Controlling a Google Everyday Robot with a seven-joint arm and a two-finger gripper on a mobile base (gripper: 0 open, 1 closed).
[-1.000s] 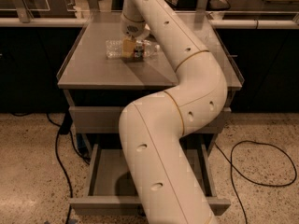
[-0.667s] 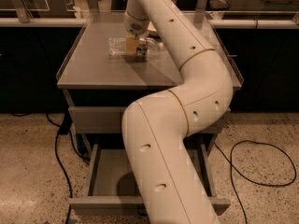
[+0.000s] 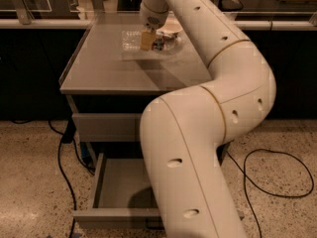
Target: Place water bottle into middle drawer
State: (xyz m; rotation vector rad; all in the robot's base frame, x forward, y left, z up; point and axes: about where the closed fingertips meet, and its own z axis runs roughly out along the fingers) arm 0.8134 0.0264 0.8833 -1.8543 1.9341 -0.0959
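Water bottle [image 3: 130, 39] is held on its side above the far end of the grey table [image 3: 114, 71], clear and crinkled, so its outline blurs into the tabletop and only its left part reads plainly. Its right part passes under the gripper [image 3: 147, 40], which hangs directly over it at the far middle of the table. A tan part of the gripper covers the bottle's middle, and a dark band shows just to the right of it. The gripper is closed on the bottle.

A pale bowl [image 3: 172, 30] sits behind the right part of the bottle, mostly hidden behind the wrist. The white arm [image 3: 218, 98] rises from the near edge, bends right and reaches back to the far left, covering the right side of the table and cabinet.

Below the tabletop a closed grey drawer front [image 3: 101, 127] shows its left part only. Under it the middle drawer [image 3: 116, 182] stands pulled out toward the near side. Its floor is in shadow, and its right half and handle are hidden by the arm. A black cable [image 3: 60, 152] runs down the floor on the left, and another cable [image 3: 277, 182] loops on the right.
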